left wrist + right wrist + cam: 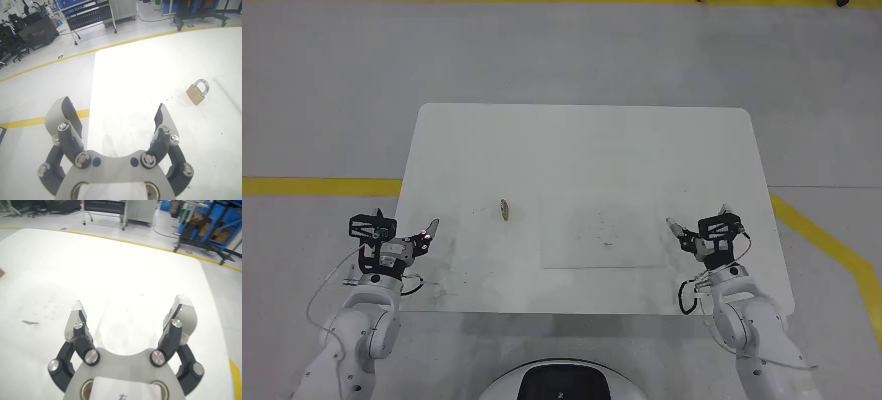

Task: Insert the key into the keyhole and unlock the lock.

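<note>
Left hand (113,106), fingers spread wide and holding nothing, hovers at the desk's left edge, lower left in the top view. Right hand (130,302), equally spread and empty, hangs over the desk at lower right. The left seems parked clear of the work; the right is already moving. On the white rectangular desk (582,140), left of centre, a small brass padlock with a silver shackle (196,93) turns its broad face toward the left hand, shackle shut. Nearer the right hand lies a thin grey sliver (29,322), possibly the key.
</note>
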